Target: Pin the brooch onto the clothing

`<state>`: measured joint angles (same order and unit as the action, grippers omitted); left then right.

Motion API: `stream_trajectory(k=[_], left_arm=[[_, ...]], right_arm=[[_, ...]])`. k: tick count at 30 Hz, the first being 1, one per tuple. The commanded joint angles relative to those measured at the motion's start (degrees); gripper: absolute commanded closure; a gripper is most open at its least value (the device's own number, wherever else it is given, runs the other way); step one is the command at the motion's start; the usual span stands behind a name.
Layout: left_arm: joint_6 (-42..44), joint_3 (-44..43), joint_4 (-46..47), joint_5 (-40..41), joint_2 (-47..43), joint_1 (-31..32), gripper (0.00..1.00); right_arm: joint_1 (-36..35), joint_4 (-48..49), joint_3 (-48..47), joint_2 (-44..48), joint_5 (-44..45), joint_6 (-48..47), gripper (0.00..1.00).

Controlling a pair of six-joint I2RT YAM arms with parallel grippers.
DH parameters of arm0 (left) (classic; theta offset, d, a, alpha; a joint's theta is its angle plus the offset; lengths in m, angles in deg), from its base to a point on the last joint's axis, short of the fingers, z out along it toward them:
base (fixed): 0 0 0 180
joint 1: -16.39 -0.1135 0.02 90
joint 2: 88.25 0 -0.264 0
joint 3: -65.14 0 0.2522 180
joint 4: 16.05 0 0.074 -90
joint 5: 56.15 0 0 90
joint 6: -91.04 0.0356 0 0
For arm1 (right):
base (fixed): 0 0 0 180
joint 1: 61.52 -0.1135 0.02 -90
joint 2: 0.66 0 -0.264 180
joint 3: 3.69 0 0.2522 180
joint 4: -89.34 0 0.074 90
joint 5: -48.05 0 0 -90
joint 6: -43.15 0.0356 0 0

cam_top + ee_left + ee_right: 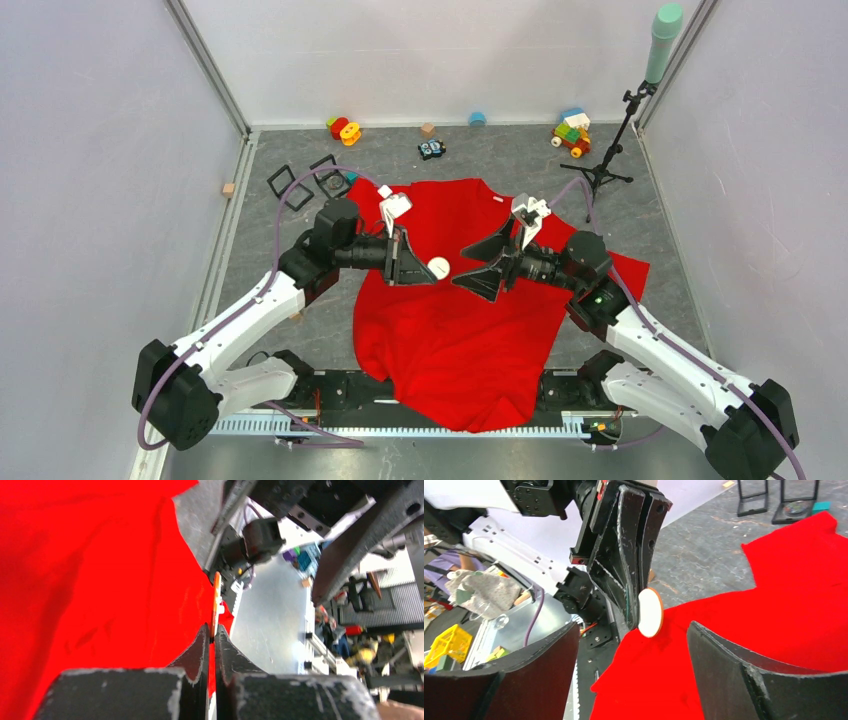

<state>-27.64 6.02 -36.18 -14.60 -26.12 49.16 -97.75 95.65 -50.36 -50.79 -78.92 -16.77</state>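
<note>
The T-shirt (455, 320) is plain bright red, and the brooch (650, 612) over its middle is a white disc with an orange rim. The fingers (624, 555) of the left gripper (428, 271) and of the right gripper (468, 270) are black with pale scuffed edges, on white arms (240, 320) with black joints and mauve cables (274, 240). The table (660, 200) around the T-shirt is mottled dark grey. Beyond the T-shirt's collar lie toy blocks (572, 130) in red, yellow, blue and green, beside a teal microphone (663, 40) on a black stand.
</note>
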Motion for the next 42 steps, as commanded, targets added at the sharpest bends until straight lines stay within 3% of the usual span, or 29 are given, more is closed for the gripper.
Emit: stream_trajectory(k=[1,4,18,30,42], left_arm=[[4.9,-2.4,-1.1,-3.8,-2.3,4.8,0.98],[5.9,-2.3,-1.2,-3.8,-3.7,6.7,0.98],[3.5,-1.8,1.1,-4.8,-5.3,7.2,0.98],[3.1,-1.7,1.7,-4.8,-6.1,7.2,0.98],[2.8,-1.3,2.1,-4.6,-5.8,8.4,0.98]], right_arm=[[0.2,7.4,2.5,2.6,-4.7,4.6,0.19],[-0.1,8.9,2.6,1.7,-7.3,8.5,0.32],[-5.1,17.2,6.6,1.8,-5.2,14.3,0.46],[-6.2,13.6,5.9,0.1,-1.0,12.1,0.65],[-7.0,11.3,5.1,-0.1,1.2,11.5,0.68]])
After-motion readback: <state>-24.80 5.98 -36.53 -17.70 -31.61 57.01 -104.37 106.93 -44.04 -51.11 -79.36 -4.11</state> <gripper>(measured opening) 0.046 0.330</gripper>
